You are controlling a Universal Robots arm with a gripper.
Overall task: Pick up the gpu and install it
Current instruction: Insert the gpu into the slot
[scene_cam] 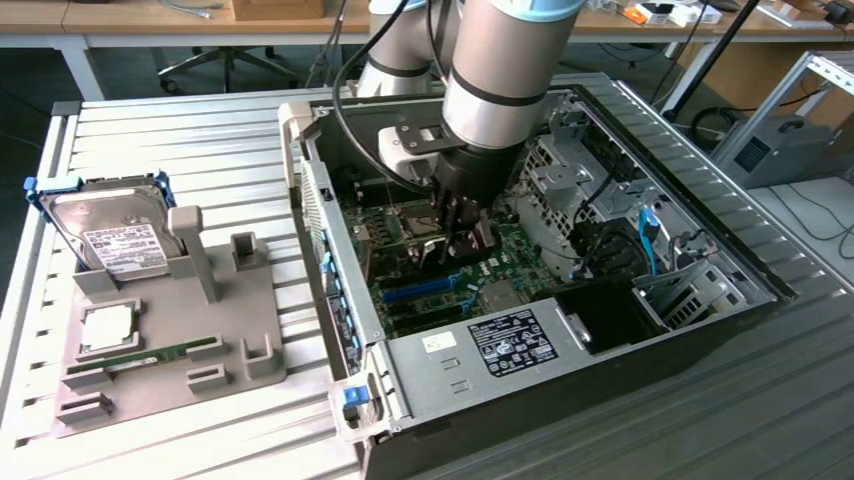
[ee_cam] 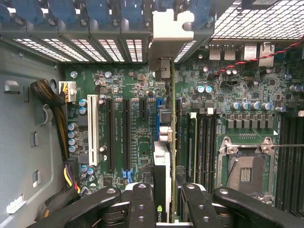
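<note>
The gripper (scene_cam: 461, 235) was clamped on the gpu (ee_cam: 161, 166), held edge-on. Both stood over the motherboard (ee_cam: 137, 118), mid-frame in the exterior view

The scene is lit brightly and evenly from above; soft shadows are cast inside the computer case (scene_cam: 641, 400).

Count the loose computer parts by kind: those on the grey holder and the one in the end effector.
hard drive: 1
processor chip: 1
memory stick: 1
gpu, gripped in the end effector: 1
Total: 4
</note>
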